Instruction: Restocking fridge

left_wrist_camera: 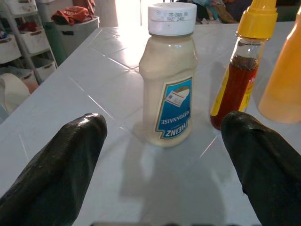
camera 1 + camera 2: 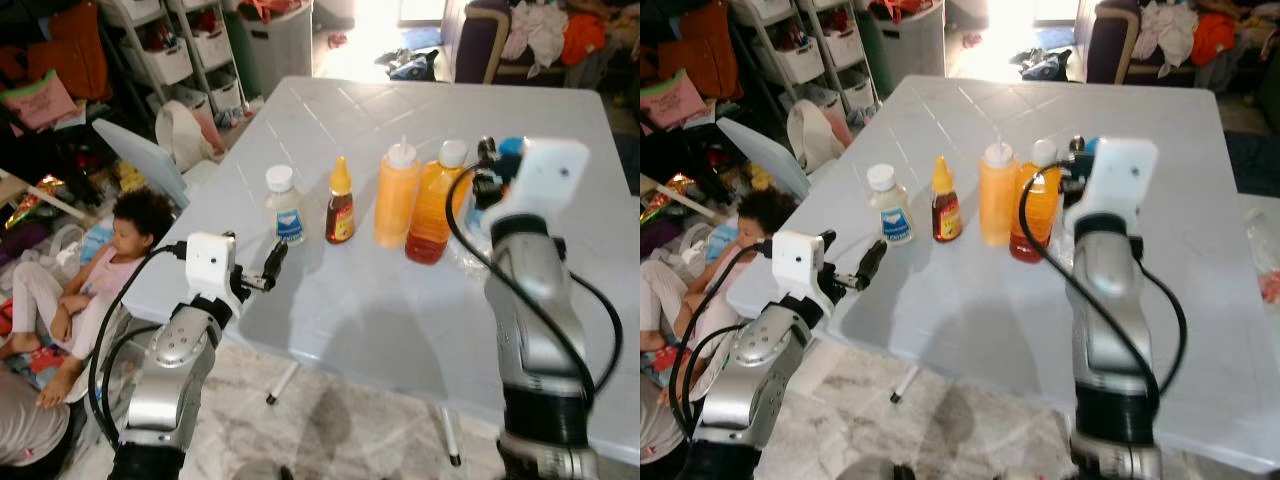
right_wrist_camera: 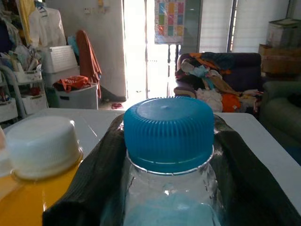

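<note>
Our right gripper clamps the blue-capped bottle at right of centre on the table, beside the orange bottle. Our left gripper hovers spread wide before the mayonnaise, left of centre.

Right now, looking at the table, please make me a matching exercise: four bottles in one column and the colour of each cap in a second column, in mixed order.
Bottles:
1. mayonnaise bottle
2. small dark sauce bottle
3. water bottle held by the right gripper
4. orange squeeze bottle

Caps:
A. yellow
B. blue
C. wide flat white lid
D. white with a thin nozzle

Pairs: 1-C, 2-A, 3-B, 4-D
</note>
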{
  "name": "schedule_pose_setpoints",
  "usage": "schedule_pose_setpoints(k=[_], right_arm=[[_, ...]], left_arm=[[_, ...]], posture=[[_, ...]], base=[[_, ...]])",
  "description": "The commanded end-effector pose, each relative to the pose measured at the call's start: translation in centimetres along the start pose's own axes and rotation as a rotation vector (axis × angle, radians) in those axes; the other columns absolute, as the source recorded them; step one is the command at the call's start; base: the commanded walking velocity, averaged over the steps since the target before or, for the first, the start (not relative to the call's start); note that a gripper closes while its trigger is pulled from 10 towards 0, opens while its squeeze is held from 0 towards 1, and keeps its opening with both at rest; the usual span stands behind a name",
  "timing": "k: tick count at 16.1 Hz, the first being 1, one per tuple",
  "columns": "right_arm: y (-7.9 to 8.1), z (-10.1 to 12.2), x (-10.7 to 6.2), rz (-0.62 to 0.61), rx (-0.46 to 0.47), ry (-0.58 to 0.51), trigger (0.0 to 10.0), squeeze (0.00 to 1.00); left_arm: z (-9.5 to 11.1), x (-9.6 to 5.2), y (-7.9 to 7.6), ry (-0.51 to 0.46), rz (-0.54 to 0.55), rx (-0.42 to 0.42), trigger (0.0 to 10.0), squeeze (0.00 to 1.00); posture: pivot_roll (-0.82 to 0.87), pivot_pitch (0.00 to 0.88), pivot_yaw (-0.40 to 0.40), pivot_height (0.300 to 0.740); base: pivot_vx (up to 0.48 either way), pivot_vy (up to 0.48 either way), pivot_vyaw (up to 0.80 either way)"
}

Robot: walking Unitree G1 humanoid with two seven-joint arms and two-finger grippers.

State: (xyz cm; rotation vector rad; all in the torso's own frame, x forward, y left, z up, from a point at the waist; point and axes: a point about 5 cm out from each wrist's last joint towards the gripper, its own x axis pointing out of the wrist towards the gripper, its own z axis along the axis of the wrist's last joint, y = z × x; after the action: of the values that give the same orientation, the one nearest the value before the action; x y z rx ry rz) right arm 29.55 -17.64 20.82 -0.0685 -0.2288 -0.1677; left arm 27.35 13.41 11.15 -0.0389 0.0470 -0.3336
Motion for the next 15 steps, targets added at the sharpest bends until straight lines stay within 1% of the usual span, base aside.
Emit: schedule_pose_setpoints(k=[1,2,3,4,5,6,10,14,15], right_arm=[[1.0,-0.2,-1.1,0.056,0.025,0.015,10.0,0.0],[1.8,-0.4,-2.0,0.098,0.039,0.026,10.0,0.0],[2.1,-0.4,-2.3,0.115,0.049,0.032,10.0,0.0],[3.1,-0.4,-2.8,0.175,0.106,0.043,10.0,0.0],[3.9,-0.2,-3.2,0.226,0.124,0.035,10.0,0.0],[4.2,-0.2,-3.4,0.247,0.135,0.034,10.0,0.0],[4.1,-0.4,-3.6,0.26,0.167,0.061,10.0,0.0],[4.8,-0.7,-3.9,0.338,0.193,0.09,10.0,0.0],[5.1,-1.2,-4.3,0.382,0.203,0.118,10.0,0.0]], left_arm=[[0.3,0.2,0.1,-0.009,-0.005,0.015,10.0,0.0],[0.3,0.3,0.0,-0.009,-0.008,0.014,10.0,0.0],[0.3,0.4,0.0,-0.009,-0.009,0.014,10.0,0.0],[0.3,0.4,-0.1,-0.012,-0.012,0.014,10.0,0.0],[0.3,0.5,-0.1,-0.013,-0.013,0.014,10.0,0.0],[0.3,0.5,-0.1,-0.015,-0.014,0.015,10.0,0.0],[0.3,0.6,-0.1,-0.017,-0.015,0.017,10.0,0.0],[0.3,0.6,-0.3,-0.021,-0.018,0.016,10.0,0.0],[0.3,0.6,-0.3,-0.02,-0.018,0.015,10.0,0.0]], posture=[[-0.04,0.0,0.092,0.74],[-0.04,0.0,0.092,0.74],[-0.04,0.0,0.091,0.74],[-0.04,0.0,0.092,0.74],[-0.04,0.0,0.092,0.74],[-0.04,0.0,0.09,0.74],[-0.04,0.0,0.086,0.74],[-0.04,0.0,0.085,0.74],[-0.04,0.0,0.084,0.74]], base=[[0.0,0.0,0.0],[0.0,0.0,0.0],[0.0,0.0,0.0],[0.0,0.0,0.0],[0.0,0.0,0.0],[0.0,0.0,0.0],[0.0,0.0,0.0],[0.0,0.0,0.0],[0.0,0.0,0.0]])
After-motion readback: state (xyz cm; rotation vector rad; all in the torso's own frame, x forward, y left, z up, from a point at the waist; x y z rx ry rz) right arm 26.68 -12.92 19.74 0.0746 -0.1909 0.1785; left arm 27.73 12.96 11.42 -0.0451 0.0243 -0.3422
